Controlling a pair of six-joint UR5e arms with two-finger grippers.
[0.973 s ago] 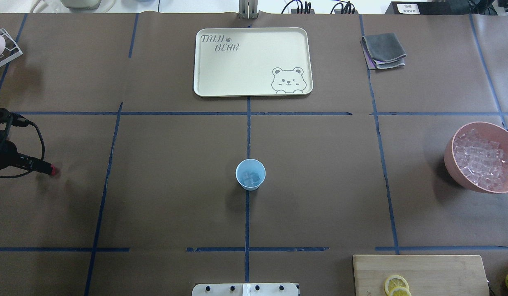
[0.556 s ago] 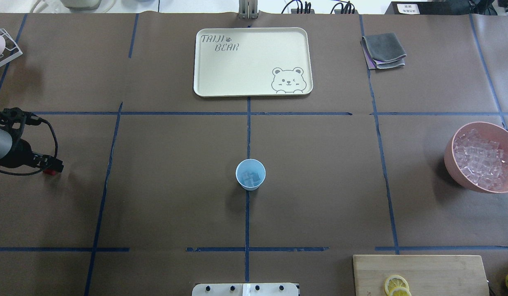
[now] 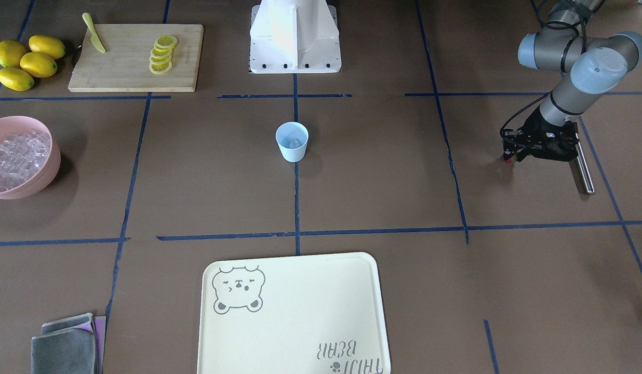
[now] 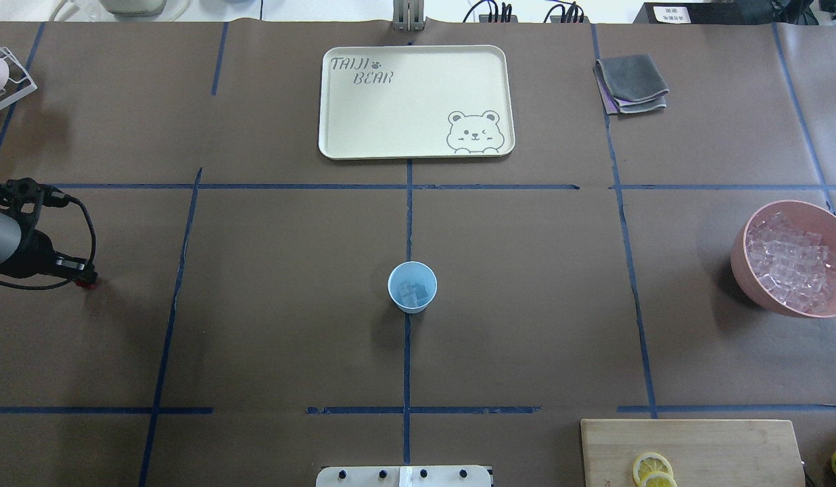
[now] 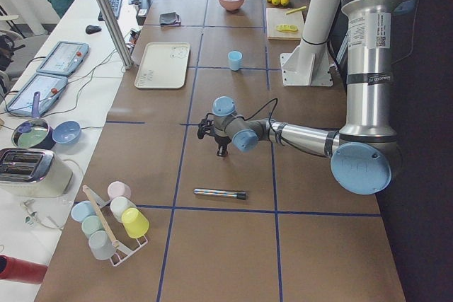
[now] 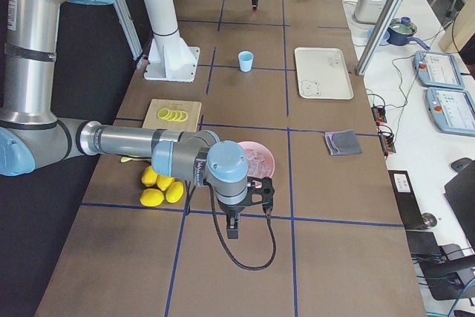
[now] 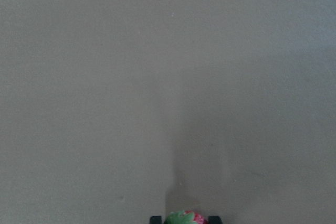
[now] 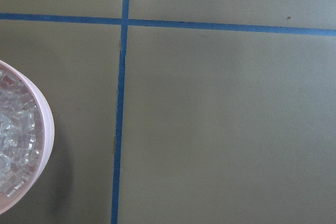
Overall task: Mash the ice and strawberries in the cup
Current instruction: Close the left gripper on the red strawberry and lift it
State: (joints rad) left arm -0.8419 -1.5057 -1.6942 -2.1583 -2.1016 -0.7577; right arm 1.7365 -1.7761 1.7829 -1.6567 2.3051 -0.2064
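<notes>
The light blue cup (image 4: pixel 412 287) stands upright at the table's middle, with a few clear ice cubes (image 4: pixel 412 291) inside; it also shows in the front view (image 3: pixel 292 142). My left gripper (image 4: pixel 86 277) is far to the cup's left, low over the table, shut on a small red strawberry (image 4: pixel 88 284) with a green top (image 7: pixel 185 217). In the front view this gripper (image 3: pixel 510 155) is at the right. My right gripper (image 6: pixel 232 226) shows only in the right side view, beside the pink bowl; I cannot tell whether it is open or shut.
A pink bowl (image 4: pixel 742 267) full of ice (image 4: pixel 790 264) sits at the right edge. A metal rod (image 3: pixel 583 166) lies beside the left gripper. A cream tray (image 4: pixel 415 150), grey cloths (image 4: pixel 631 82), a board (image 4: pixel 688 450) with lemon slices, and lemons (image 3: pixel 25 61) lie around.
The left wrist swung further into view and turned between one second ago and now. The strawberry at its tip stayed at nearly the same spot. The cup has not moved.
</notes>
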